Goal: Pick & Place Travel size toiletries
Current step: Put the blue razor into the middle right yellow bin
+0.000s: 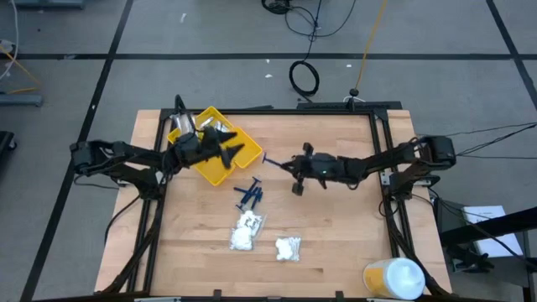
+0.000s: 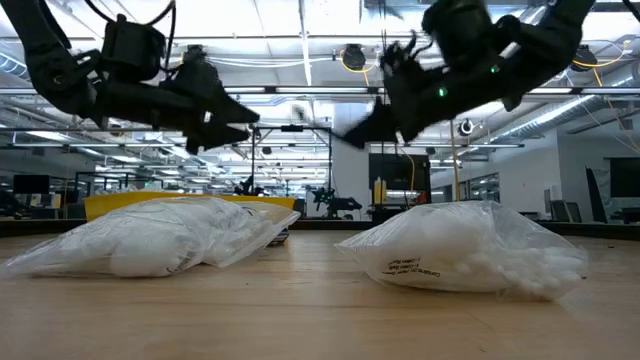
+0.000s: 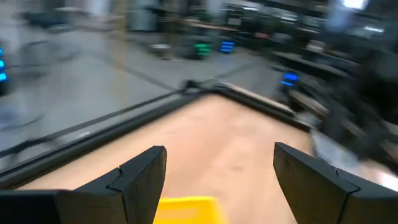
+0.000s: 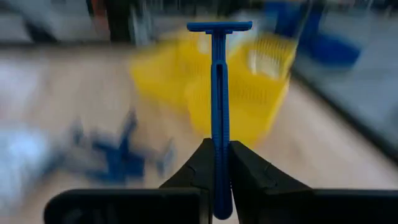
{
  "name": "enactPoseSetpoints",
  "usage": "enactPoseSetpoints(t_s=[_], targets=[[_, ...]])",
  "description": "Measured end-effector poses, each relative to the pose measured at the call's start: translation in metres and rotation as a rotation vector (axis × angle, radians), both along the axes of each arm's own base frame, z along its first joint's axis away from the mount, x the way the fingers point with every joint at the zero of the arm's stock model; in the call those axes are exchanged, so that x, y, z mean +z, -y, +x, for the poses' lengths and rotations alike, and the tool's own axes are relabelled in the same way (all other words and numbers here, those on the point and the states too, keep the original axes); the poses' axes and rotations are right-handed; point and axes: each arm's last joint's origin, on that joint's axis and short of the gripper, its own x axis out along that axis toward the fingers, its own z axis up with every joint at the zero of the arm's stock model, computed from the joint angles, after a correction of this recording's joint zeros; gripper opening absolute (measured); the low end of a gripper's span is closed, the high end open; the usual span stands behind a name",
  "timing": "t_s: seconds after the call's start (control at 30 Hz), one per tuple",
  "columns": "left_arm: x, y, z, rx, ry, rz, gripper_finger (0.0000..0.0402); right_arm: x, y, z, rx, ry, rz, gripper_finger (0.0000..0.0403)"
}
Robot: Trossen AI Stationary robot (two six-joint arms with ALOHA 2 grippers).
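Observation:
My right gripper (image 1: 289, 164) hovers over the middle of the table, shut on a slim dark blue razor (image 4: 218, 93) whose head points toward the yellow tray (image 1: 214, 164). My left gripper (image 1: 228, 149) hangs open above that tray (image 3: 186, 208), touching nothing. Silvery packets (image 1: 216, 127) lie in the tray's far compartment. More blue razors (image 1: 249, 195) lie in a loose pile on the wood (image 4: 118, 155). Two clear bags of white fluffy lumps (image 1: 246, 231) (image 1: 288, 247) rest flat nearer the near edge, and show large in the low view (image 2: 150, 235) (image 2: 470, 250). My right gripper pinches the blue razor by its handle's lower part (image 4: 219, 171) between the two fingers (image 4: 249, 171). The razor runs along the fingers and sticks out ahead of them, its head (image 4: 219, 27) free. It is lifted clear of the table.
A large white-and-yellow round container (image 1: 394, 278) stands at the table's near right corner. A black frame rail (image 1: 382, 143) borders the table's sides and far edge. Bare wood lies right of the bags and along the near edge.

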Motion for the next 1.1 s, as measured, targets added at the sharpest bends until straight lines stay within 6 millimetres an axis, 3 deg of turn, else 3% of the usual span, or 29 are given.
enactPoseSetpoints(t_s=[0.2,0.33,0.5,0.67,0.83,1.1], targets=[[0.01,0.024,0.015,-0.208,0.008,0.098,0.0285,0.004,-0.002,-0.023,0.01,0.347,0.0,0.0019],[0.024,0.037,0.027,-0.268,0.04,0.189,0.0285,0.004,-0.004,-0.039,0.029,0.474,0.02,0.0019],[0.037,0.053,0.051,-0.344,0.065,0.263,0.0285,0.002,-0.004,-0.044,0.028,0.493,0.031,0.0019],[0.041,0.063,0.088,-0.392,0.054,0.325,0.0285,0.002,-0.005,-0.044,0.059,0.495,0.045,0.0019],[0.039,0.061,0.121,-0.389,0.055,0.294,0.0285,0.003,-0.012,-0.044,0.109,0.506,0.029,0.0019],[0.032,0.058,0.149,-0.389,0.054,0.266,0.0285,0.002,-0.02,-0.043,0.14,0.484,0.006,0.0019]])
